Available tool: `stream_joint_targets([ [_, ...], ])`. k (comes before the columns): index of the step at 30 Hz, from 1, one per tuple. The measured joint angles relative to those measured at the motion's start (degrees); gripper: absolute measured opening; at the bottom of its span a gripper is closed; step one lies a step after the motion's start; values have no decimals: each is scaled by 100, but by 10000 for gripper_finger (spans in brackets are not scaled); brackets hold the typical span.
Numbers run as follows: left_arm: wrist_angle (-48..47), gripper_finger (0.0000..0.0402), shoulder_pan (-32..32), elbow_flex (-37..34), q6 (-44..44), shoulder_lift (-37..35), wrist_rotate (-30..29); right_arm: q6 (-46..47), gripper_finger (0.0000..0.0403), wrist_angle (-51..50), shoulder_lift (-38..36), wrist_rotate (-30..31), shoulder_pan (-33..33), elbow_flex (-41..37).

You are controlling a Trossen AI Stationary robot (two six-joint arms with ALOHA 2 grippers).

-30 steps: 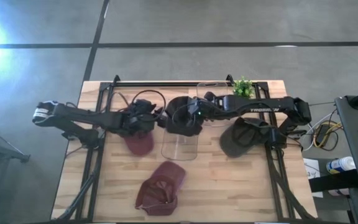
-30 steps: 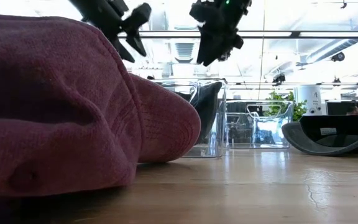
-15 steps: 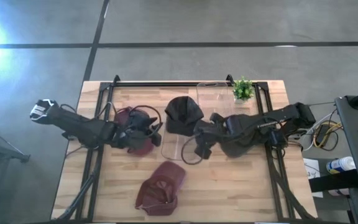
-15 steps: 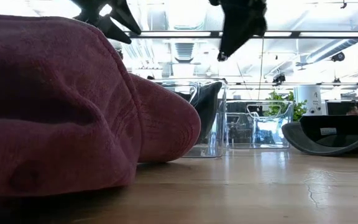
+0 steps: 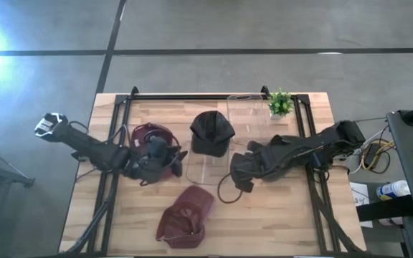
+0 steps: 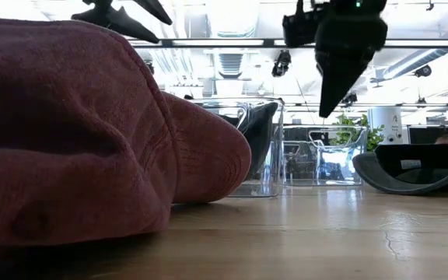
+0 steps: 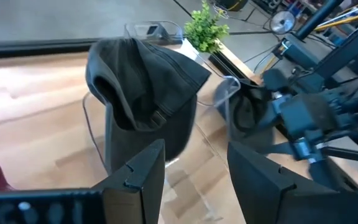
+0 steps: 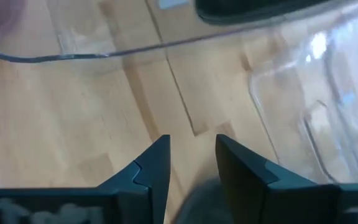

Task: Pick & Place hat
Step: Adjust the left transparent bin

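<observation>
A black hat (image 5: 212, 132) sits at the far end of a clear bin (image 5: 206, 168), draped over its rim (image 7: 142, 81). My left gripper (image 5: 176, 154) hovers open just left of that bin, over a maroon hat (image 5: 145, 132), with nothing between its fingers (image 7: 194, 155). My right gripper (image 5: 235, 180) points down over bare wood beside the bin's right side; its fingers (image 8: 192, 146) stand a little apart and hold nothing. It hangs well above the table (image 6: 337, 85). A second maroon hat (image 5: 186, 215) lies near the front edge.
A second clear bin (image 5: 248, 115) and a small green plant (image 5: 279, 102) stand at the far right. A dark hat (image 6: 403, 175) lies on the right side under my right arm. Bare wood shows at the near right (image 5: 278, 215).
My right gripper has left the spot above the black hat, swinging toward the table's near and right side and sinking, tipping more downward. My left gripper has drawn back toward the near edge. The black hat stays on the bin.
</observation>
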Motion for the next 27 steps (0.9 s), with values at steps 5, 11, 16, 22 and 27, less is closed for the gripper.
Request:
stream_joint_targets([
  [5,29,167,-201,0,-375,0,-37,-560,116,807,11,3,-116,-291],
  [11,149,167,-359,7,-518,0,-120,-973,116,1442,22,0,-276,-588],
  [16,148,167,-372,7,-569,0,-289,-1394,114,1979,22,-10,-366,-773],
  [22,148,167,-372,7,-568,0,-350,-1795,115,2584,43,-288,-480,-947],
  [27,146,167,-372,7,-566,2,-512,-2240,111,2609,171,-288,-587,-920],
])
